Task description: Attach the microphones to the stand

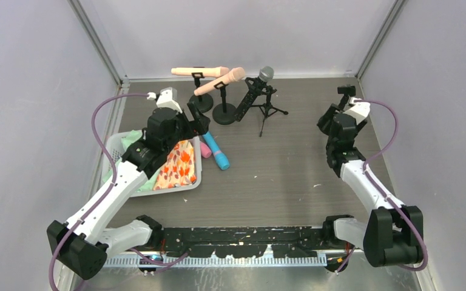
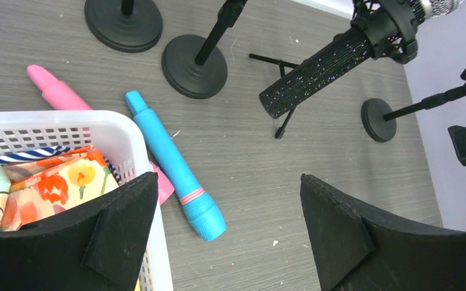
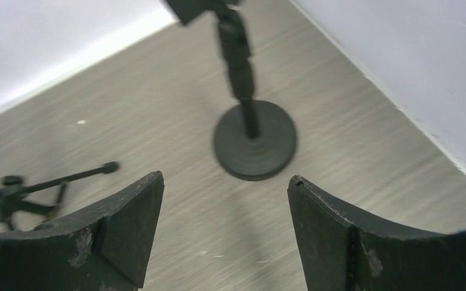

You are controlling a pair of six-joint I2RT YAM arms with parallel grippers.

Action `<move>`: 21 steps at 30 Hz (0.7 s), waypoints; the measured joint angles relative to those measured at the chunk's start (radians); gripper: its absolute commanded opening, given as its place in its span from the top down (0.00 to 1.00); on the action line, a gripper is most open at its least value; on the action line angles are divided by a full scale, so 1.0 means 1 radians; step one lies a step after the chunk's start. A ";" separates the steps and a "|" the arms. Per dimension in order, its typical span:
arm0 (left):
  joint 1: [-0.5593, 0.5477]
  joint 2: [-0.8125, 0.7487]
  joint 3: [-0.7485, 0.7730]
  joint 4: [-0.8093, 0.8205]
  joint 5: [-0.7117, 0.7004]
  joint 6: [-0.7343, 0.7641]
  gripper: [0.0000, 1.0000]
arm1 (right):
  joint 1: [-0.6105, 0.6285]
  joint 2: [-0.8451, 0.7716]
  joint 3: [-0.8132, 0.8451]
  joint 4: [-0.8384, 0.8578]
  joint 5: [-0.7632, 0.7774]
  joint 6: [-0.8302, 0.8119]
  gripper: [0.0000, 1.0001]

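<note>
Clipped into stands at the rear: two peach microphones (image 1: 199,71) (image 1: 219,82) and black microphone (image 1: 255,94). Flat on the table, just beside white basket (image 2: 115,130): blue microphone (image 2: 176,167). Left gripper (image 2: 227,177) spread wide, empty, over the basket's edge. Right gripper (image 3: 224,177) likewise spread, empty, above bare round-base stand (image 3: 255,142).

two peach microphones (image 1: 200,71): on stands (image 1: 224,114) | black microphone (image 1: 256,91): tilted on tripod (image 1: 269,111) | blue microphone (image 1: 216,151): flat on table (image 1: 291,170)

The right gripper (image 3: 224,182), jaws apart and empty, frames a round-based black stand (image 3: 255,145) on the grey table (image 3: 127,109).
</note>
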State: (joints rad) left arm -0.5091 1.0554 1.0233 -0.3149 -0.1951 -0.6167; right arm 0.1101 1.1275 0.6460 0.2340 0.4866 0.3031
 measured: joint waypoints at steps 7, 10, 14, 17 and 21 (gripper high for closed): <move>0.001 -0.009 -0.049 -0.004 0.005 -0.001 0.11 | -0.126 0.149 0.030 0.027 -0.011 -0.033 0.19; 0.001 -0.013 -0.076 -0.003 0.006 -0.003 0.10 | -0.158 0.253 0.047 0.106 -0.033 -0.062 0.20; 0.001 -0.015 -0.105 -0.004 0.006 -0.004 0.09 | -0.185 0.387 0.076 0.211 -0.060 -0.105 0.22; 0.001 -0.019 -0.121 -0.004 0.005 -0.005 0.09 | -0.198 0.469 0.107 0.280 -0.079 -0.138 0.27; 0.001 -0.032 -0.122 -0.004 0.004 -0.005 0.09 | -0.209 0.565 0.153 0.384 -0.099 -0.177 0.35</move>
State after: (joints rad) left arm -0.5079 1.0229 0.9009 -0.3191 -0.1909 -0.6220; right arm -0.0986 1.6920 0.7990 0.6182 0.3874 0.1261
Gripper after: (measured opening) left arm 0.906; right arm 0.706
